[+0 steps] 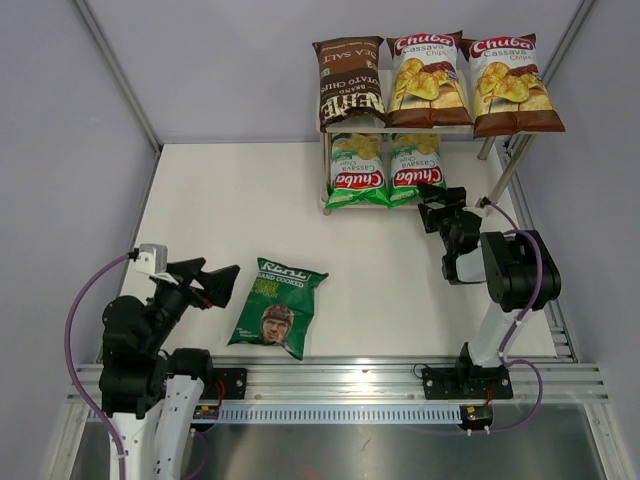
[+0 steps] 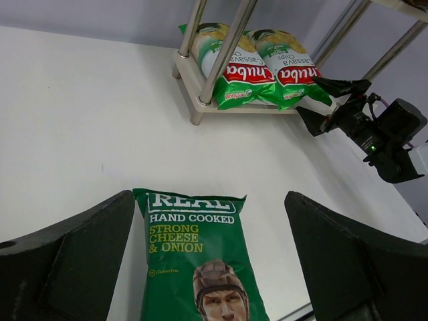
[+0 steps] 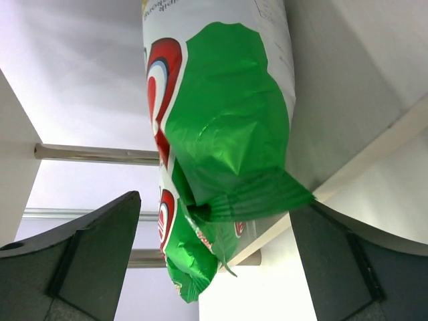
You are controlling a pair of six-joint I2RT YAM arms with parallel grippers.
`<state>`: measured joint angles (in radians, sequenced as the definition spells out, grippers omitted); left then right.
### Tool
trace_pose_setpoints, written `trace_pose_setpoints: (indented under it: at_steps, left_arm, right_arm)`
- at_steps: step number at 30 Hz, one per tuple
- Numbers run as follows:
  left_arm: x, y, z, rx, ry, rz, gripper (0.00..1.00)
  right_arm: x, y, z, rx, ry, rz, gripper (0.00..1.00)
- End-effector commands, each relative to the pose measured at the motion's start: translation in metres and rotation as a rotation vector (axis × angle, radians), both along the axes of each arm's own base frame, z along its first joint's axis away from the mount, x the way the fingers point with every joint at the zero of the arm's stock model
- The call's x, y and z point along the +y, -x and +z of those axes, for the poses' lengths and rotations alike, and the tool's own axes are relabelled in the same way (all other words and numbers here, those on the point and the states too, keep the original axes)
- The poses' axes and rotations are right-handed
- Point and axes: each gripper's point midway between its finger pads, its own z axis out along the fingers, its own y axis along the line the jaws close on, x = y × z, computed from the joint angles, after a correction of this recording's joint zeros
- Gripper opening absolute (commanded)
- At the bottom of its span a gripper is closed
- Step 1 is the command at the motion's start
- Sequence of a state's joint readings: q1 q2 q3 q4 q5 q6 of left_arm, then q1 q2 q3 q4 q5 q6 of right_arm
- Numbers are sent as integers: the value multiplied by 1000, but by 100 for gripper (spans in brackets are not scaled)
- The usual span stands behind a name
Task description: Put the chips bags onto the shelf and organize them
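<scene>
- Kettle bag [image 1: 349, 82]: dark brown, white lettering.
- Upper Chuba bags [image 1: 428, 78]: brown and white, red logo, yellow chips pictured.
- Lower Chuba bags [image 1: 358, 170]: green and white, red logo.
- REAL bag [image 1: 277, 307]: dark green, white and yellow lettering, printed face.
- Shelf [image 1: 326, 170]: pale beige boards, silvery legs.

robot lab cell: white table [image 1: 230, 200], grey walls [image 1: 250, 70], aluminium mounting rail [image 1: 340, 381]
</scene>
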<state>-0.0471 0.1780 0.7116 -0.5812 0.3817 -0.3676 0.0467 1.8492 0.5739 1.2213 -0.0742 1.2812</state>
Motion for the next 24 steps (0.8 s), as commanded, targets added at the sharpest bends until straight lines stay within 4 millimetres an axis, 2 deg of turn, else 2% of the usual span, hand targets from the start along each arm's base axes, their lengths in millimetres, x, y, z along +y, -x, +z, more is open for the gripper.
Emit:
trace_pose_setpoints:
  at_steps: [1,3,4,5,10,12,14,16,17,19,20,22,24]
  left_arm:
    - [-2,0,11,-49,2,-10,99]
    - [2,-3,10,-31,4,16,99]
    - [4,-5,7,-18,5,27,99]
    - [6,-8,5,-5,6,44,99]
    - [9,-24,-12,110,3,70,99]
    - [8,-28,-18,156,3,67,99]
    - [6,-35,-29,239,23,69,99]
    - [2,-36,-41,326,52,59,99]
    - [-1,-40,-52,393,83,66,99]
    - [0,-42,-75,486,115,96,99]
    - [1,-44,-86,537,144,126,99]
    - [3,-44,-108,606,152,153,99]
    - [0,-44,-120,644,174,150,99]
  right_arm:
    - [-3,13,21,-35,-5,20,100]
    - [-1,22,28,-35,3,43,99]
    - [0,28,25,-17,7,51,99]
    - [1,36,32,-12,12,68,99]
    - [7,73,40,83,91,127,100]
    - [12,99,47,135,114,169,99]
    - [20,131,65,95,122,226,100]
    - [26,154,72,54,123,263,100]
    - [29,173,81,34,145,287,100]
    - [34,192,91,-3,172,324,100]
    - [40,210,100,-47,209,373,100]
    - [46,228,107,-54,236,424,99]
    - [56,248,120,-120,250,501,99]
